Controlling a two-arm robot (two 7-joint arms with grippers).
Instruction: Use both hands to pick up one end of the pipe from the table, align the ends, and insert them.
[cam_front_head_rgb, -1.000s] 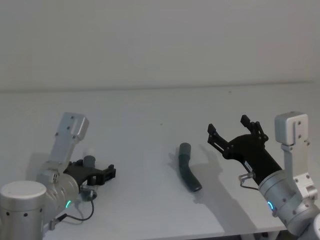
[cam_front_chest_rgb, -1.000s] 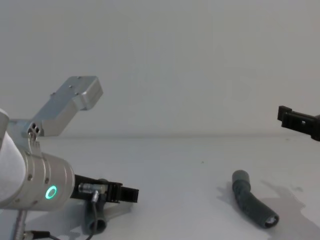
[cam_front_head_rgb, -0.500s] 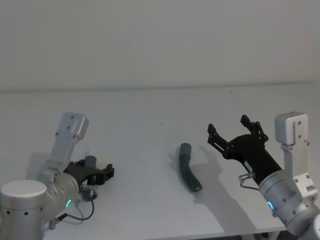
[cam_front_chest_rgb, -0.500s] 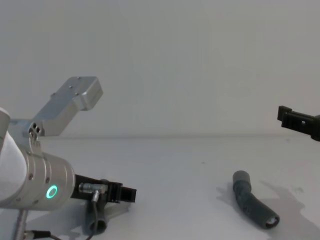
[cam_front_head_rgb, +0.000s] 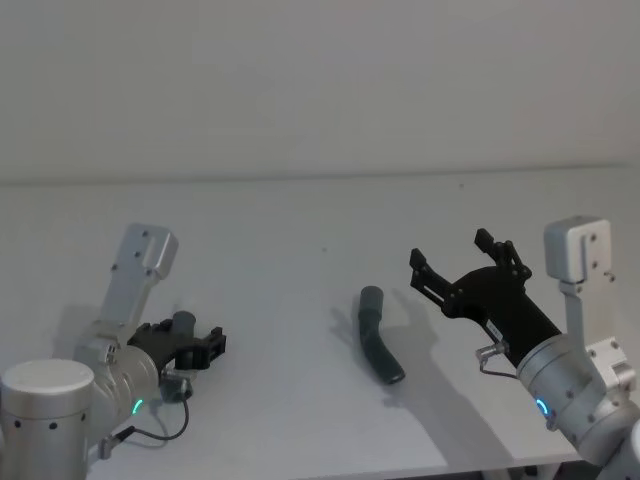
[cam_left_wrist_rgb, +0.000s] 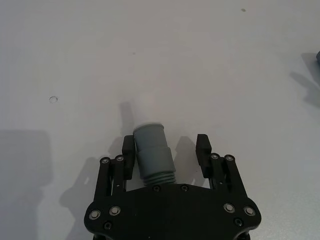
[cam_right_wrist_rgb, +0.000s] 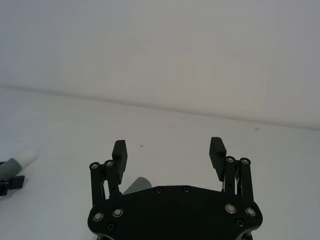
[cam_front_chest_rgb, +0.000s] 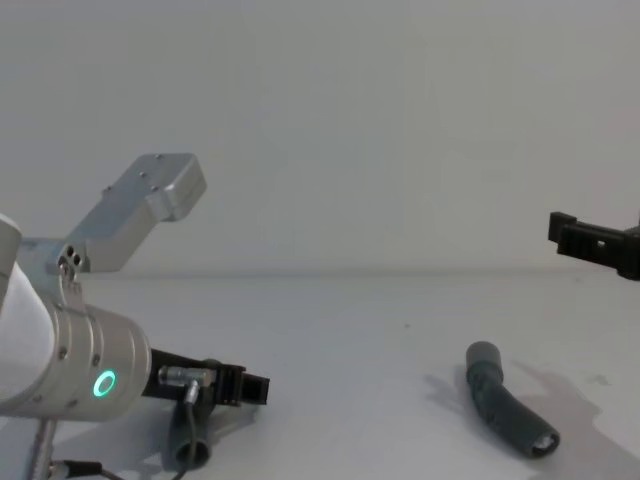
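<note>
Right claw (cam_front_head_rgb: 449, 249) edged nearer the grey hose (cam_front_head_rgb: 378, 345).

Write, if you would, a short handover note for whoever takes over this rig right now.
Left end effector: open, low at the left of the table, straddling the first hose piece, not yet clamped.
Right end effector: open, held above the table just right of the second hose piece, which lies flat mid-table.
Done: only the left arm is at its piece.
Left: grip both pieces, lift, align the ends, insert.
</note>
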